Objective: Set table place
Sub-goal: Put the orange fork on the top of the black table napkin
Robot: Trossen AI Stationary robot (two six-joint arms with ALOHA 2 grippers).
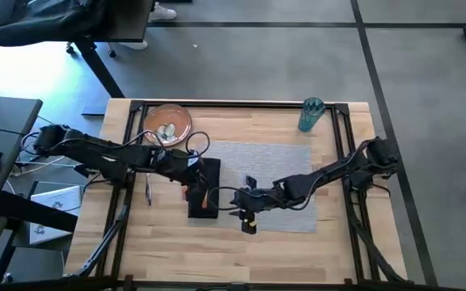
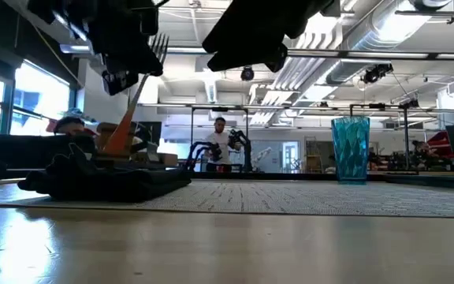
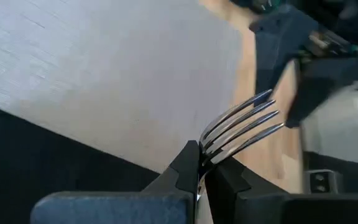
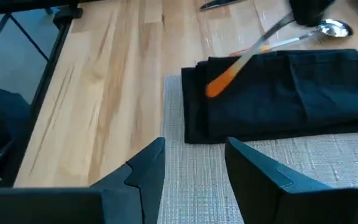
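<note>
My left gripper (image 3: 201,171) is clamped on the fork (image 3: 241,127), tines up past my fingertips, its orange handle slanting down over the napkin (image 1: 204,188) at mid-frame in the high view. My right gripper (image 4: 194,165) hangs with fingers spread and nothing between them, just right of the napkin, over the mat (image 1: 277,174). The napkin lies on the mat's left edge. A spoon (image 4: 319,31) rests on the table (image 1: 338,242) beside it. The plate (image 1: 167,123) sits upper left, the cup (image 1: 311,114) upper right.
</note>
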